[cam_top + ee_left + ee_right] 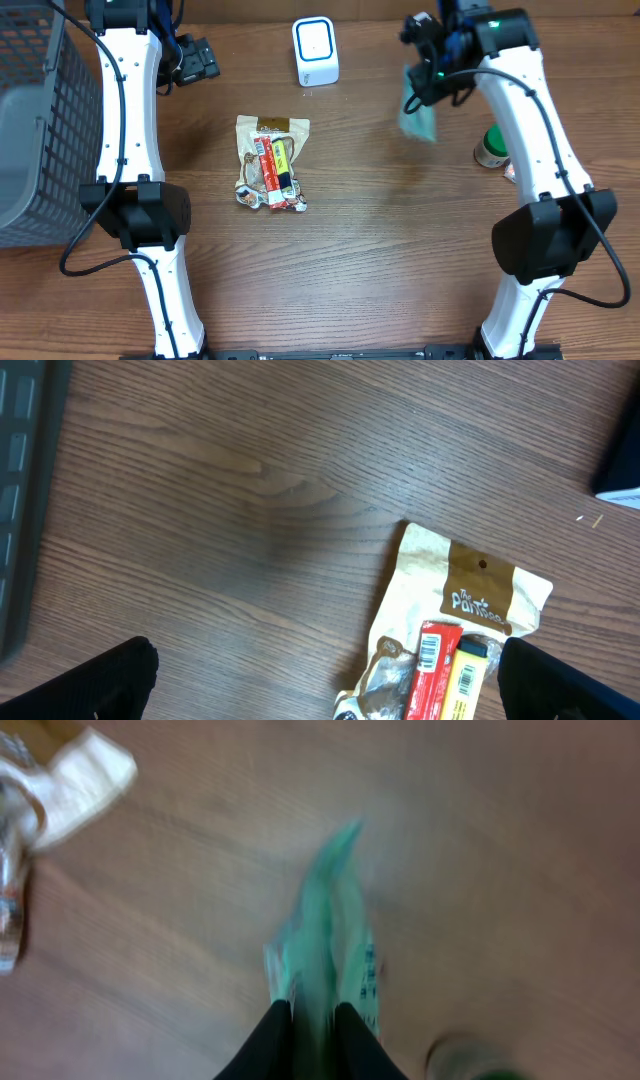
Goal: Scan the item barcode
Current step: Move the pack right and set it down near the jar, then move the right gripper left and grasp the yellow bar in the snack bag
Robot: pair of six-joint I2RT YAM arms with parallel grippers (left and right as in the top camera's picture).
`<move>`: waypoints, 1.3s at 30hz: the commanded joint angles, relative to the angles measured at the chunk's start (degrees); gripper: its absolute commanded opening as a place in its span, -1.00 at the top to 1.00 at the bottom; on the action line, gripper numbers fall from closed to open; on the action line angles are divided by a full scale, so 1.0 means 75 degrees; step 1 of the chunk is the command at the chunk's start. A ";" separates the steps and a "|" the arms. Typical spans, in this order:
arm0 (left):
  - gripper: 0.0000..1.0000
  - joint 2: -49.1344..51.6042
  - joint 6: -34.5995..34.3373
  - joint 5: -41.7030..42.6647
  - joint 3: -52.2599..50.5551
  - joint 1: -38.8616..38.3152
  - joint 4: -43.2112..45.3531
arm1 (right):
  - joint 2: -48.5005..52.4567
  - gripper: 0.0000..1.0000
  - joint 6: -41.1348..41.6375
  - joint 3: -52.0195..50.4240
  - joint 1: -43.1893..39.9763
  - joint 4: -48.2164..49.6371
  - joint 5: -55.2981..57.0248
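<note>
- The item is a teal packet [418,118], thin, soft and crumpled. It sits in the far right part of the table [380,260], to the right of the white barcode scanner [315,50] and apart from it.
- In the right wrist view the packet is badly blurred. Some dark print shows on one side, but it cannot be read.
- The scanner stands at the far edge, with a rounded blue-edged window on its face.
- A pale snack bag [470,600] lies mid-table, near and left of the scanner. Its brown band carries white writing that starts "Pan", and the rest is unclear.
- A red and a yellow slim pack, each with a barcode, lie on the bag.
- The right gripper [425,88] has its two black fingers [268,1042] close together, pinching the near end of the teal packet. The rest of the packet hangs away from them.
- The left gripper [325,660] is spread wide and holds nothing. It is above bare wood, just on the far side of the snack bag.
- A green-lidded jar [491,147] stands to the right of the packet.
- A grey basket [40,120] fills the far left.
</note>
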 commanded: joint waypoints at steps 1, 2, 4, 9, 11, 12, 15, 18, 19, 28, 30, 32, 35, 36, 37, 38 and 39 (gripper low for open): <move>-1.00 0.0038 -0.0108 0.0032 -0.0017 -0.0052 0.0032 | 0.0012 0.72 0.0064 -0.0187 -0.0414 -0.0178 -0.0408; -0.99 0.0038 -0.0108 0.0032 -0.0017 -0.0052 0.0032 | 0.0017 0.74 0.0064 -0.0233 -0.0533 -0.0233 -0.0405; -0.99 0.0038 -0.0108 0.0032 -0.0017 -0.0052 0.0032 | 0.0023 0.78 0.0076 -0.0341 -0.0775 -0.0329 -0.0408; -0.99 0.0038 -0.0108 0.0032 -0.0017 -0.0052 0.0032 | 0.0026 0.93 0.0230 -0.0662 -0.1195 -0.0323 -0.0551; -1.00 0.0038 -0.0108 0.0032 -0.0017 -0.0052 0.0032 | 0.0026 0.92 0.0230 -0.0766 -0.1265 -0.0329 -0.0548; -1.00 0.0038 -0.0108 0.0035 -0.0017 -0.0052 0.0032 | 0.0041 0.88 0.0230 -0.0801 -0.1282 -0.0315 -0.0548; -0.99 0.0038 -0.0108 0.0032 -0.0017 -0.0052 0.0032 | 0.0052 0.40 0.0230 -0.0822 -0.1303 -0.0297 -0.0548; -1.00 0.0038 -0.0108 0.0032 -0.0017 -0.0052 0.0032 | 0.0052 0.25 0.0230 -0.0825 -0.1300 -0.0262 -0.0548; -1.00 0.0038 -0.0108 0.0032 -0.0017 -0.0052 0.0032 | 0.0052 0.24 0.0230 -0.0828 -0.1300 -0.0224 -0.0548; -0.99 0.0038 -0.0108 0.0032 -0.0017 -0.0052 0.0032 | 0.0055 0.28 0.1472 -0.0831 -0.1250 0.0720 -0.1434; -0.99 0.0038 -0.0108 0.0032 -0.0017 -0.0052 0.0032 | 0.0070 0.28 0.1687 -0.0860 -0.1174 0.0962 -0.2075; -0.99 0.0038 -0.0108 0.0032 -0.0017 -0.0052 0.0032 | 0.0134 0.28 0.1696 -0.0860 -0.1049 0.1090 -0.2713; -1.00 0.0038 -0.0108 0.0032 -0.0017 -0.0052 0.0032 | 0.0265 0.27 0.1792 -0.0863 -0.0758 0.1262 -0.3284; -1.00 0.0038 -0.0108 0.0032 -0.0017 -0.0052 0.0032 | 0.0309 0.27 0.1880 -0.0863 -0.0606 0.1338 -0.3337; -0.99 0.0038 -0.0108 0.0032 -0.0017 -0.0052 0.0032 | 0.0358 0.26 0.1985 -0.0863 -0.0460 0.1405 -0.3328; -0.99 0.0038 -0.0108 0.0032 -0.0017 -0.0052 0.0032 | 0.0393 0.26 0.2040 -0.0863 -0.0277 0.1460 -0.3334; -0.99 0.0038 -0.0108 0.0035 -0.0017 -0.0052 0.0032 | 0.0449 0.26 0.2066 -0.0863 -0.0108 0.1501 -0.3328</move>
